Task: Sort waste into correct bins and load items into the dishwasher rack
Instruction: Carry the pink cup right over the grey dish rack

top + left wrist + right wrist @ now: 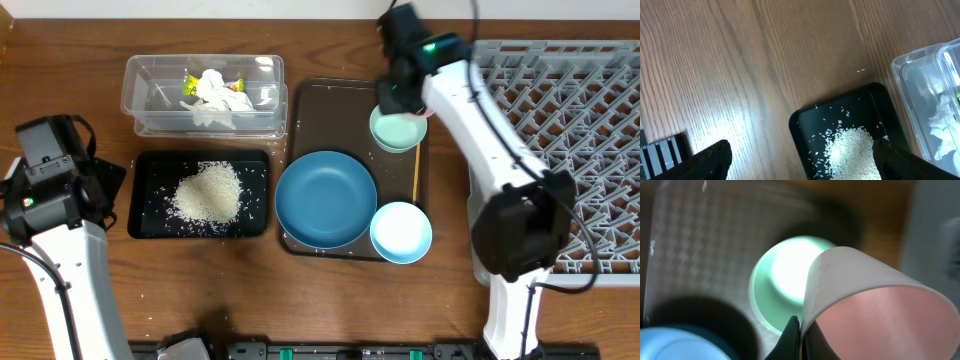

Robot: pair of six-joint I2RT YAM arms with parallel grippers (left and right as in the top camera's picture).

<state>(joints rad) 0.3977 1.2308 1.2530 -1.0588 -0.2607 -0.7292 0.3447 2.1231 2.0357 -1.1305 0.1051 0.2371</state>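
Brown wood-grain table point(330, 300). Resting directly on it: clear plastic tub point(135, 95) at far left; black tray point(150, 170) just in front of the tub; brown serving tray point(320, 110) just right of both; grey dishwasher rack point(560, 120) at the right edge. Two stray rice grains point(860, 70) on bare wood near the black tray's corner.

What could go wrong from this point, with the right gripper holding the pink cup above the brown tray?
1. The right gripper pinches the pink cup only by its thin wall at the rim, so the cup may swing or slip out on the way to the dishwasher rack.
2. The cup hangs over the mint-green bowl; a drop would probably strike it.
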